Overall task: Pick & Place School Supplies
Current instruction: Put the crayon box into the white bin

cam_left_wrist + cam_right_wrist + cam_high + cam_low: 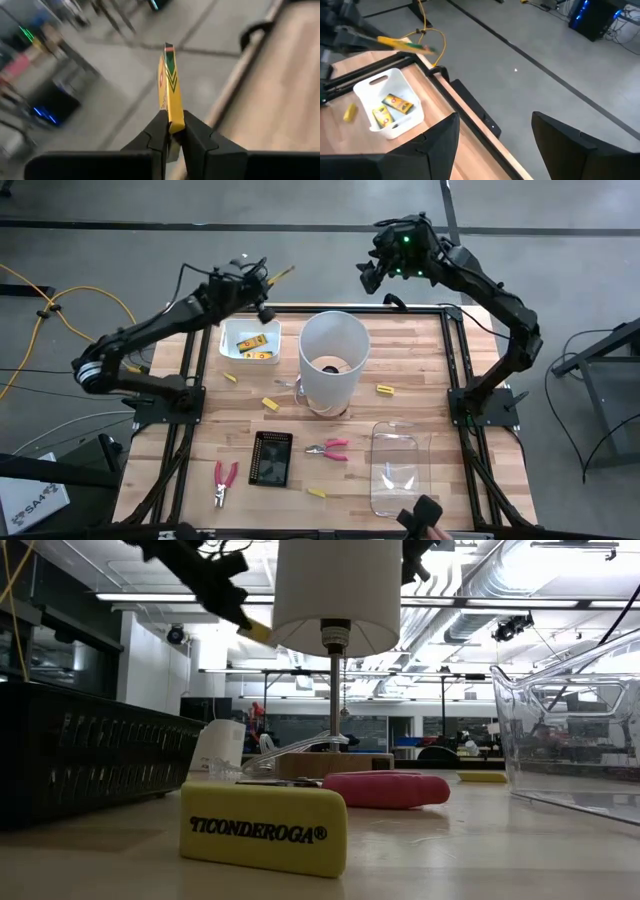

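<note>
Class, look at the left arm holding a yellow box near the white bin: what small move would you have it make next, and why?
Probably lower the yellow box into the white bin and open. The left gripper is shut on it, raised beside the bin, which already holds yellow boxes. The right gripper waits open beyond the table's far edge.

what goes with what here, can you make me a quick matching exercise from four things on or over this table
Things:
1. white bin
2. clear container
3. left gripper
4. right gripper

States:
A. open, holding nothing, raised beyond the table's far edge
B. empty, near the front right of the table
C. shut on a yellow box
D. holds yellow boxes, far left side of the table

Pairs: 1-D, 2-B, 3-C, 4-A
</note>
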